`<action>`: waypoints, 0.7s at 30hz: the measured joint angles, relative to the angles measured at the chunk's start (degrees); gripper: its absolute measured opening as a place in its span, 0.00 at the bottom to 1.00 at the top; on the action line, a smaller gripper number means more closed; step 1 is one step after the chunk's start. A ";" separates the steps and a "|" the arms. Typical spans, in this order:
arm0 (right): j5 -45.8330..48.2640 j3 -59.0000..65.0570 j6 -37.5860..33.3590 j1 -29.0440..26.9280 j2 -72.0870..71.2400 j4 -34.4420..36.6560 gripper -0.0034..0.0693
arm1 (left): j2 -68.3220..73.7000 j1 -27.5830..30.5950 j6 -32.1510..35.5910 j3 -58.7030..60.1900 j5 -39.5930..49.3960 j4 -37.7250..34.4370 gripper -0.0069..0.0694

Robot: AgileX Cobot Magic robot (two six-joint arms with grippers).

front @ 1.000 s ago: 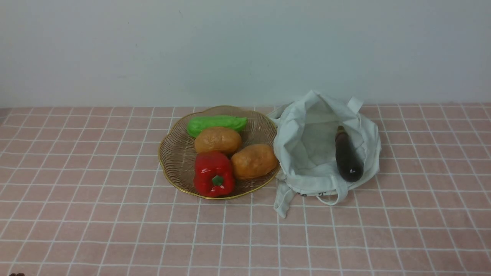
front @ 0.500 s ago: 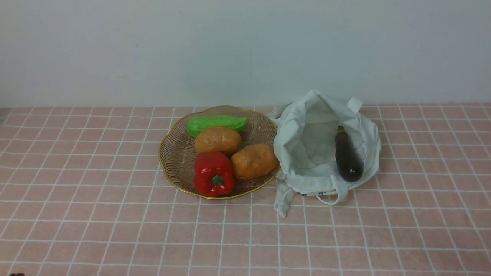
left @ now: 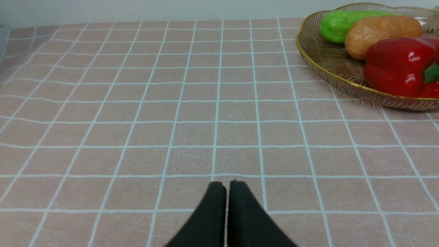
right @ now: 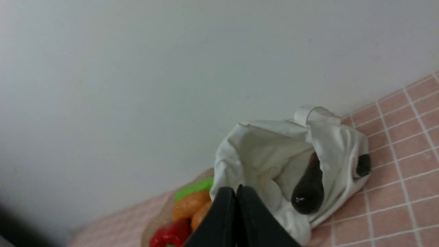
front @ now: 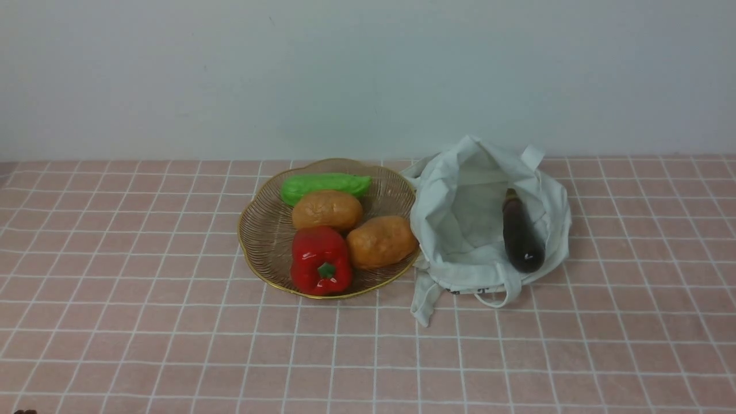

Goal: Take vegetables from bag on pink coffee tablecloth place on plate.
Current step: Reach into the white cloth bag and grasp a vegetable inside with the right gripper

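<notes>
The dark purple eggplant (front: 520, 237) lies inside the open off-white bag (front: 468, 230) on the pink checked tablecloth (front: 144, 322); it also shows in the right wrist view (right: 308, 192), inside the bag (right: 264, 157). The gold wire plate (front: 261, 236) stands just left of the bag. No arm shows in the front view. My left gripper (left: 227, 183) is shut and empty over bare cloth, well short of the plate (left: 329, 65). My right gripper (right: 236, 188) is shut and empty, raised on the near side of the bag.
The plate holds a red bell pepper (front: 320, 261), two brown potatoes (front: 380, 241) and a green vegetable (front: 325, 185). A pale wall (front: 368, 75) runs along the table's far edge, close behind the plate and bag.
</notes>
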 joint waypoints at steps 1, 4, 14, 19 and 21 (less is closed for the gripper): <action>2.88 -1.84 0.00 0.00 1.64 -2.44 0.03 | 0.00 0.00 0.00 0.00 0.00 0.00 0.08; 16.80 -12.14 1.34 0.00 12.63 -16.47 0.03 | 0.00 0.00 0.00 0.00 0.00 0.00 0.08; 26.58 -21.63 -3.07 0.00 44.96 -18.53 0.04 | 0.00 0.00 0.00 0.00 0.00 0.00 0.08; 21.18 -25.16 -11.19 0.00 55.83 -11.30 0.05 | 0.00 0.00 0.00 0.00 0.00 0.00 0.08; 19.89 -27.62 -11.85 0.89 59.33 -10.71 0.07 | 0.00 0.00 0.00 0.00 0.00 0.00 0.08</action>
